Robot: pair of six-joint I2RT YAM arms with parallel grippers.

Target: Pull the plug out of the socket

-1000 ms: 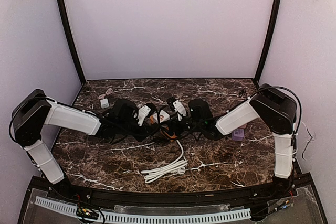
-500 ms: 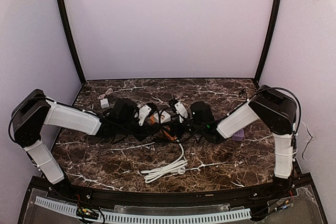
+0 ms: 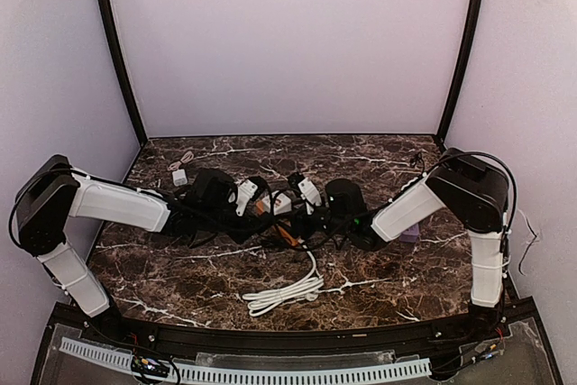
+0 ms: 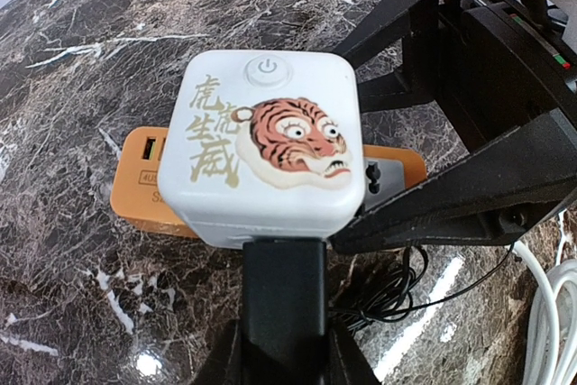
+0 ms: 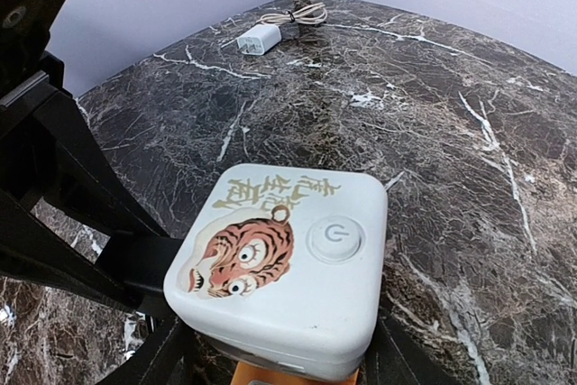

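Observation:
The socket is a white cube [image 4: 270, 146] with a tiger picture and a power button, on an orange base [image 4: 135, 191]. A black plug [image 4: 284, 286] sits in its near side. My left gripper [image 4: 284, 353] is shut on the plug. My right gripper [image 5: 279, 362] is shut on the socket cube [image 5: 288, 268], with its fingers [image 5: 153, 358] on both sides. In the top view the two grippers meet mid-table, left gripper [image 3: 245, 196] and right gripper [image 3: 306, 194], with the socket [image 3: 279, 205] between them.
A coiled white cable [image 3: 284, 290] lies on the marble table [image 3: 180, 268] in front of the grippers. A white charger with a cord [image 3: 180, 176] lies at the back left. A small purple object [image 3: 410, 233] sits under the right arm. Thin black wires [image 4: 406, 281] trail beside the plug.
Both grippers have shifted only slightly and keep their holds. The plug still sits in the socket.

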